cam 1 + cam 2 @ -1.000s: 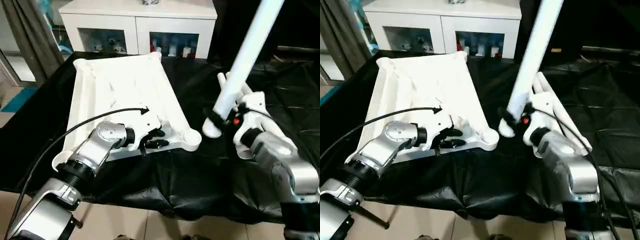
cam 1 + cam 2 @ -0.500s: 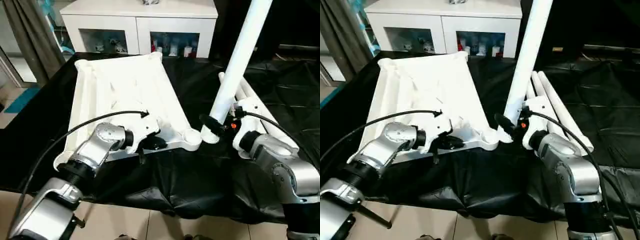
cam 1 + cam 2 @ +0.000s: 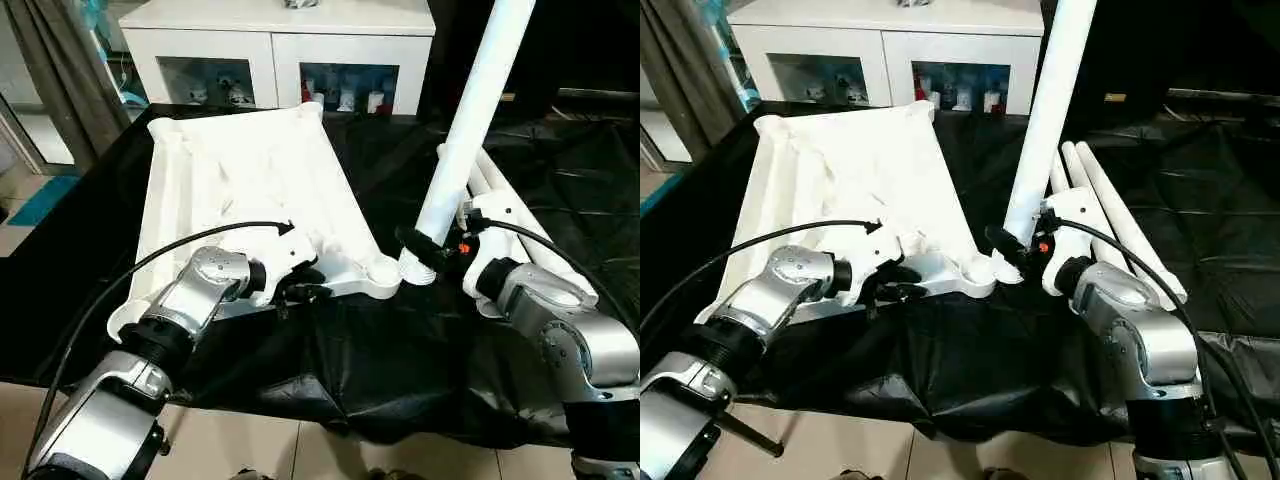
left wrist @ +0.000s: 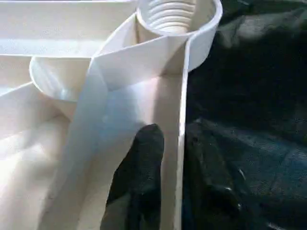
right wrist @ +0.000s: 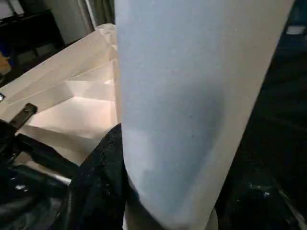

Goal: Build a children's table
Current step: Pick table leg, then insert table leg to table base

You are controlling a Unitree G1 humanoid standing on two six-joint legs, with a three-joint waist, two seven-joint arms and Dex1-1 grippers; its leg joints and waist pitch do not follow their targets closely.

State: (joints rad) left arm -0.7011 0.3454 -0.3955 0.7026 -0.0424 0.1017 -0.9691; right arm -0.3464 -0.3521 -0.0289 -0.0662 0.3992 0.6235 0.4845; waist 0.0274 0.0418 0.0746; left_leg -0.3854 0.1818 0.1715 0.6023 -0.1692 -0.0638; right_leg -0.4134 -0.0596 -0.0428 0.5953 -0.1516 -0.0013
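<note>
White plastic everywhere: the table top (image 3: 250, 200) lies ribs-up on the black-draped worktop (image 3: 400, 340), the left end effector (image 3: 298, 292) pinching its near rim. The right end effector (image 3: 432, 252), clamped on a leg (image 3: 470, 120), has swung it from beside the corner socket (image 3: 382, 270) to nearly upright, right against it; seating looks next.

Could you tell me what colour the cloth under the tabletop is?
Black cloth, clearest in the left eye view.
</note>
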